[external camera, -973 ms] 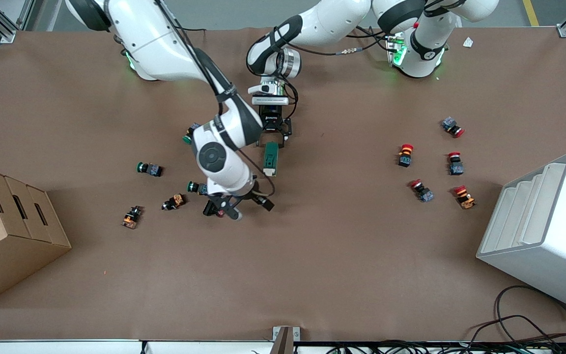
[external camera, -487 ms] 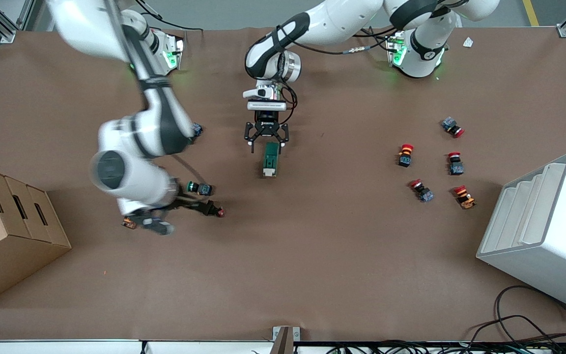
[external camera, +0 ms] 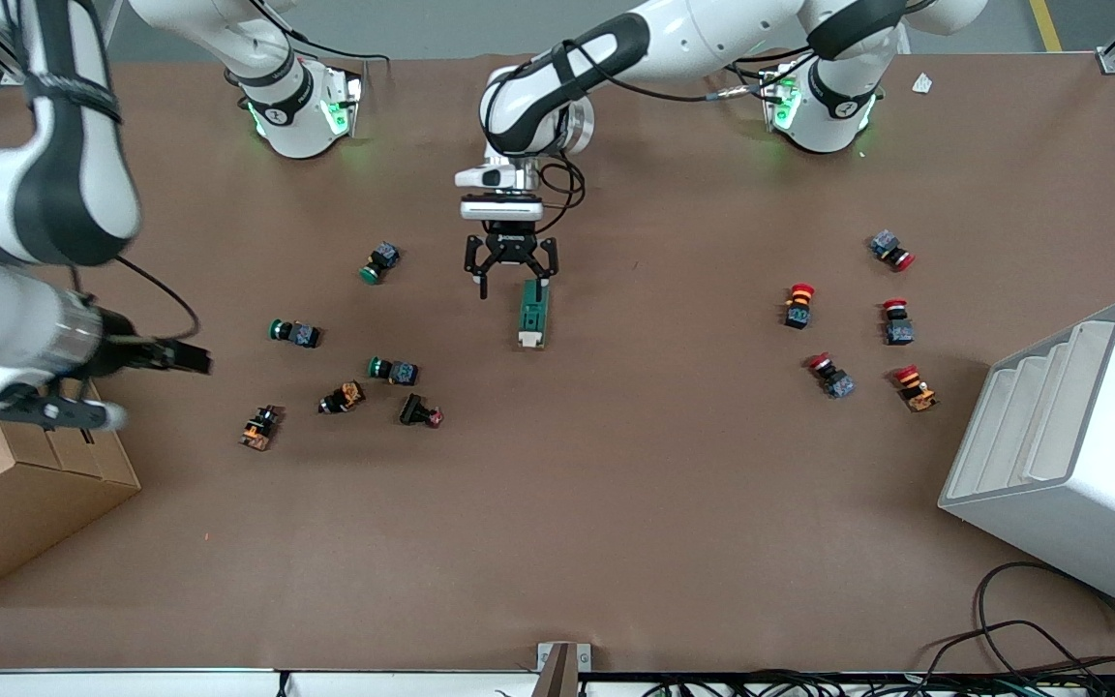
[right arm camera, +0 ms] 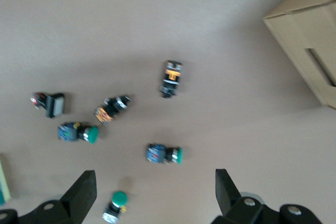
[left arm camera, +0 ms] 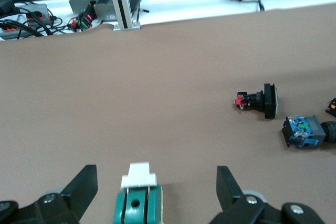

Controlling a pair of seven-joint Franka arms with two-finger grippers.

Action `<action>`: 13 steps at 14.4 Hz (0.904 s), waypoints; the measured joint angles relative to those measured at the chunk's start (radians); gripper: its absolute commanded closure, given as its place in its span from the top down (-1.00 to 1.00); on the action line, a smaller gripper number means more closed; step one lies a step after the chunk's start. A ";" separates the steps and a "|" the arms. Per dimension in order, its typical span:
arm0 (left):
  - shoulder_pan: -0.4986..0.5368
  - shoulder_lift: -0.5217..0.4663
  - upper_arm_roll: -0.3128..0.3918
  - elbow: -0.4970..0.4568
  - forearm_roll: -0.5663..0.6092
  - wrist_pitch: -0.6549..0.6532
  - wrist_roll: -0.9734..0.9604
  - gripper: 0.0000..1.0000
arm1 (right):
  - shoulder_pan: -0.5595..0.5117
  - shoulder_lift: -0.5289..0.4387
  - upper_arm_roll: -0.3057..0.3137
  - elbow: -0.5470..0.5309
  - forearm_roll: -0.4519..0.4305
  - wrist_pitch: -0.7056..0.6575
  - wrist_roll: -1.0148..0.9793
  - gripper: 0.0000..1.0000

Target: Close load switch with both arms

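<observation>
The load switch [external camera: 532,312], a dark green block with a white lever tab [external camera: 528,339] at its nearer end, lies flat mid-table. My left gripper [external camera: 512,281] is open just over its farther end, without touching it. In the left wrist view the load switch [left arm camera: 137,205] sits between the spread fingers [left arm camera: 84,187] of the left gripper [left arm camera: 156,184], closer to one finger. My right gripper [right arm camera: 152,182] is open and empty, high over the push buttons by the cardboard box. In the front view the right gripper [external camera: 127,387] looks large and blurred.
Green, orange and black push buttons [external camera: 393,370] lie scattered toward the right arm's end, beside a cardboard box [external camera: 25,474]. Several red push buttons [external camera: 798,303] lie toward the left arm's end, by a white bin [external camera: 1070,455]. Cables hang at the table's front edge.
My right arm has swung up and away from beside the load switch toward the cardboard box. My left gripper stayed open and drew back a little. The switch has not moved.
</observation>
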 measured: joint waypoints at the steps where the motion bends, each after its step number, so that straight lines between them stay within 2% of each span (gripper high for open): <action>1: 0.016 -0.005 -0.017 0.045 -0.084 0.008 0.098 1.00 | -0.002 -0.023 0.000 0.000 -0.021 -0.024 -0.006 1.00; 5: 0.018 -0.012 -0.031 0.206 -0.364 0.013 0.355 1.00 | -0.012 -0.074 0.011 -0.001 -0.043 -0.056 -0.011 1.00; 7: 0.015 -0.014 -0.039 0.251 -0.448 -0.028 0.401 1.00 | -0.054 -0.077 0.050 -0.001 -0.043 -0.056 -0.016 1.00; 10: 0.022 -0.030 -0.089 0.320 -0.556 -0.169 0.481 1.00 | -0.111 -0.077 0.118 -0.001 -0.056 -0.052 -0.017 1.00; 13: 0.056 -0.111 -0.092 0.359 -0.714 -0.220 0.603 1.00 | -0.162 -0.077 0.179 -0.001 -0.063 -0.051 -0.017 1.00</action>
